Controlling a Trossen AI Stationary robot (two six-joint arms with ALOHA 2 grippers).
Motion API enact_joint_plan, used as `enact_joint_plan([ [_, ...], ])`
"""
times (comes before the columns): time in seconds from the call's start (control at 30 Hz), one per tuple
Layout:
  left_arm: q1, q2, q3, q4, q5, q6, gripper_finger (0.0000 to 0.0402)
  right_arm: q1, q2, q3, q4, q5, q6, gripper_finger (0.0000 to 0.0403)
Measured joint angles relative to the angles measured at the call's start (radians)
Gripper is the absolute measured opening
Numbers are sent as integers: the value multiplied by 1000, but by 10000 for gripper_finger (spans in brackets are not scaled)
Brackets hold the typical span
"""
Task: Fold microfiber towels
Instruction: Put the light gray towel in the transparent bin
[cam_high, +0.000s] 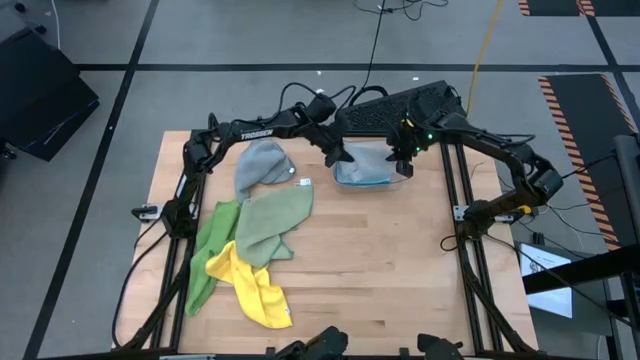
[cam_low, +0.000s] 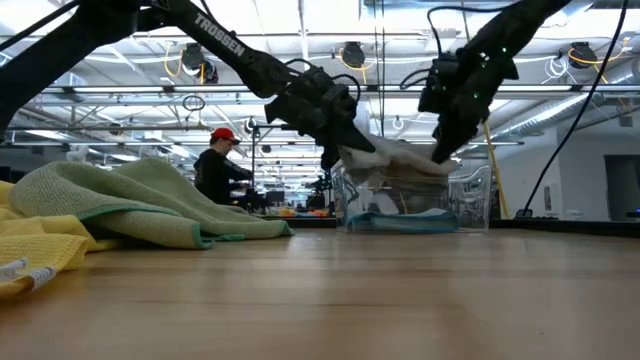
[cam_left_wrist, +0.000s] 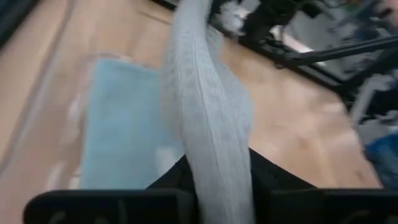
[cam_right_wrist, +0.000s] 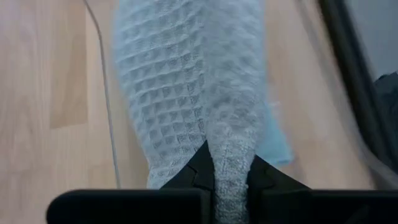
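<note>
Holding grey towel (cam_right_wrist: 205, 87) (both arms)

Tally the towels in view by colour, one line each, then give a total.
Grey towels: 2, one on the table, one held over the bin
Sage green towel: 1
Bright green towel: 1
Yellow towel: 1
Light blue towel: 1
Total: 6
</note>
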Motion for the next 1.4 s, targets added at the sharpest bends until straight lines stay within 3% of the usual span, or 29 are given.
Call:
enact_joint_plan([
  [0.2,-8,5,0,-15,-111,39,92,0,0,-75,100,7,21,18],
  [0.37,-23,16,0,-52,-115,56,94,0,21,-93,151,9,23,18],
  [0.5,-36,21,0,-63,-124,45,68,0,48,-95,148,5,22,26],
  [0.63,-54,21,0,-68,-247,39,31,0,67,-95,158,37,24,44],
  [0.73,-58,21,0,-71,-273,39,23,0,74,-95,162,54,20,61],
  [1.17,-90,10,2,-85,-360,-52,127,0,74,-95,197,108,64,146],
  [1.4,-96,-27,1,-151,-504,-88,148,-6,73,-94,193,106,93,164],
])
